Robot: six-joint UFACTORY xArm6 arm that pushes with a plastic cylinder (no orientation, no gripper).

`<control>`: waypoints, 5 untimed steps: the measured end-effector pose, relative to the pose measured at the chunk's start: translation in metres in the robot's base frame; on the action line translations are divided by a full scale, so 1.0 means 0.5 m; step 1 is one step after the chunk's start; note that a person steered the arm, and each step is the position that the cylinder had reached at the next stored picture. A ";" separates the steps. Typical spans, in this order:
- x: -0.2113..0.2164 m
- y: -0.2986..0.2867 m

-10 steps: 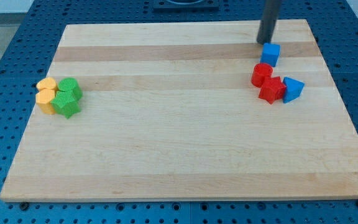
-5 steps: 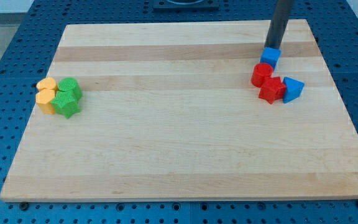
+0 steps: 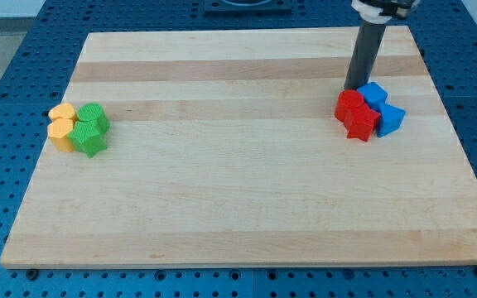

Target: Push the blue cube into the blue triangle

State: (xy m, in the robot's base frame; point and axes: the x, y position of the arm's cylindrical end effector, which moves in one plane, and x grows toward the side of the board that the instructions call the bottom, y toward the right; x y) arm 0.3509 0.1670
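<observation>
The blue cube (image 3: 375, 93) lies at the board's right, touching the blue triangle (image 3: 390, 119) just below it to the right. My tip (image 3: 355, 87) stands at the cube's upper left edge, touching or nearly touching it, just above the red blocks. Two red blocks (image 3: 355, 113) are packed against the left side of the blue pair, forming one tight cluster.
At the view's left, two yellow blocks (image 3: 60, 122) and two green blocks (image 3: 89, 128) sit in a cluster. The wooden board (image 3: 238, 190) rests on a blue perforated table; its right edge lies close to the blue triangle.
My tip has moved down the view, pushing the blue cube down and right until it meets the blue triangle. The red blocks shifted slightly and the cluster tightened.
</observation>
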 end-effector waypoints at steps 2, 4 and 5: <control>-0.008 0.002; -0.010 0.046; 0.010 0.050</control>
